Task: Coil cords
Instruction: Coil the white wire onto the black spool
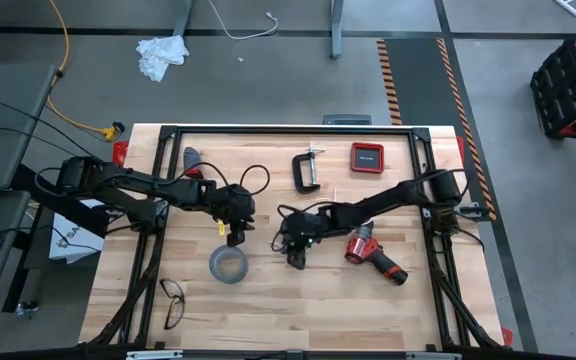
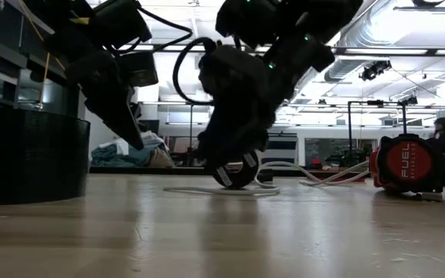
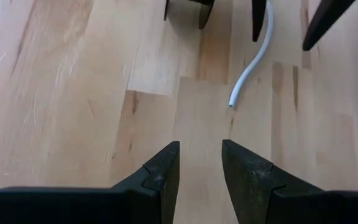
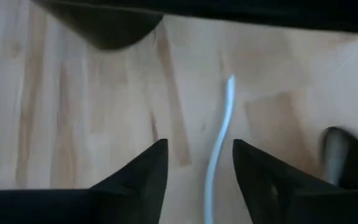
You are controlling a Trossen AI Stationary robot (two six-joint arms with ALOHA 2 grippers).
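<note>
Looking at the white cable lying loose on the worktop near the centre, running between the two fingers of the right end effector without either finger touching it. We are seeing those fingers spread, gripping nothing. The left end effector is hovering just beside, fingers parted and empty, the cable's free tip ahead of it.

We are judging the cable as very light, thin and limp, a bit springy, likely to slide on the smooth wood and to uncurl when let go. We are suggesting a pinch mid-length, near the tip for guiding loops; the disc end is not visible to us here.

Its long axis is running roughly along the right end effector's reach, gently curved, free tip pointing towards the left end effector.
</note>
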